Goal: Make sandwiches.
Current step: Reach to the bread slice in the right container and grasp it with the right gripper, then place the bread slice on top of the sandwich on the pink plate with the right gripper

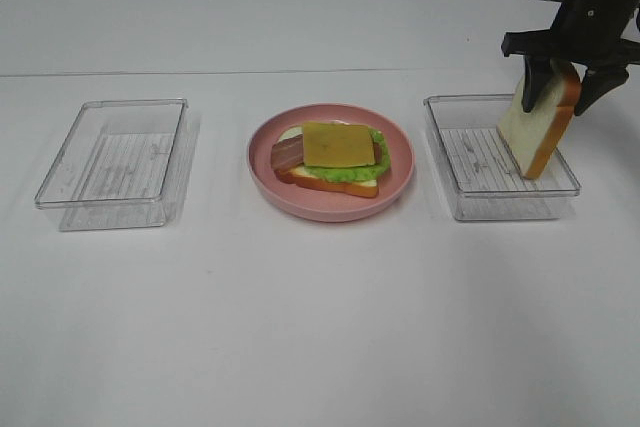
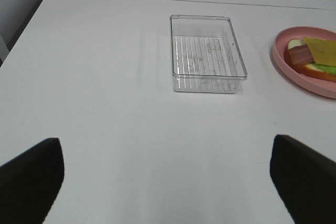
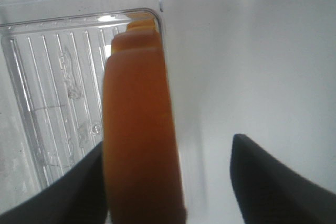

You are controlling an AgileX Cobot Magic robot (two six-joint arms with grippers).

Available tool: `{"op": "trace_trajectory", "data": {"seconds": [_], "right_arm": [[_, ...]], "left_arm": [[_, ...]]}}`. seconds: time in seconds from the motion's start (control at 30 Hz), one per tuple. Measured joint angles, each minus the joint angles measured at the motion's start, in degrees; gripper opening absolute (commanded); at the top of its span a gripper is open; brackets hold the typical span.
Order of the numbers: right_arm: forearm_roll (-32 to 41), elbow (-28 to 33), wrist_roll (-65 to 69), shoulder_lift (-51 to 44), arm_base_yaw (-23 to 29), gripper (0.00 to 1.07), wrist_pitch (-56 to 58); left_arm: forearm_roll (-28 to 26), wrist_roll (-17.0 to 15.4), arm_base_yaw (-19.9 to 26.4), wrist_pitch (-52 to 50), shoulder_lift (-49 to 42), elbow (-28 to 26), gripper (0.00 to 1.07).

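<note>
On the round pink plate [image 1: 330,209] lies an open sandwich [image 1: 330,159]: a bread slice at the bottom, green lettuce [image 1: 345,173], brown bacon [image 1: 287,154] and a yellow cheese square [image 1: 338,144] on top. A second bread slice [image 1: 540,127] stands tilted on edge in the right clear tray [image 1: 500,192]. My right gripper [image 1: 560,97] straddles its top edge. In the right wrist view one finger [image 3: 79,192] touches the orange crust [image 3: 139,129], while the other stands apart from it. My left gripper [image 2: 168,182] is open over bare table, short of the left tray [image 2: 210,78].
The left clear tray [image 1: 110,212] holds nothing. The plate's rim [image 2: 294,69] and the sandwich [image 2: 315,56] show at the edge of the left wrist view. A white tabletop carries everything, and a seam runs across it behind the trays.
</note>
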Motion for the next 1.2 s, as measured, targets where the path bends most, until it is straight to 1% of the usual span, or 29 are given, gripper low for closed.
{"op": "trace_trajectory", "data": {"seconds": [0.03, 0.07, 0.1, 0.13, 0.17, 0.2, 0.23, 1.2], "right_arm": [[0.0, 0.0, 0.0, 0.0, 0.0, 0.46, 0.0], [-0.7, 0.0, 0.0, 0.0, 0.0, 0.34, 0.0], [-0.7, 0.0, 0.0, 0.0, 0.0, 0.34, 0.0], [-0.7, 0.0, 0.1, 0.0, 0.0, 0.20, 0.0], [-0.6, 0.0, 0.2, 0.0, 0.0, 0.14, 0.0], [-0.6, 0.0, 0.2, 0.0, 0.0, 0.14, 0.0], [0.1, 0.0, 0.3, 0.0, 0.2, 0.00, 0.0], [0.6, 0.0, 1.2, -0.2, 0.2, 0.00, 0.0]], "left_arm": [[0.0, 0.0, 0.0, 0.0, 0.0, 0.0, 1.00], [0.0, 0.0, 0.0, 0.0, 0.0, 0.0, 1.00], [0.0, 0.0, 0.0, 0.0, 0.0, 0.0, 1.00], [0.0, 0.0, 0.0, 0.0, 0.0, 0.0, 1.00], [0.0, 0.0, 0.0, 0.0, 0.0, 0.0, 1.00], [0.0, 0.0, 0.0, 0.0, 0.0, 0.0, 1.00], [0.0, 0.0, 0.0, 0.0, 0.0, 0.0, 1.00], [0.0, 0.0, 0.0, 0.0, 0.0, 0.0, 1.00]]}}
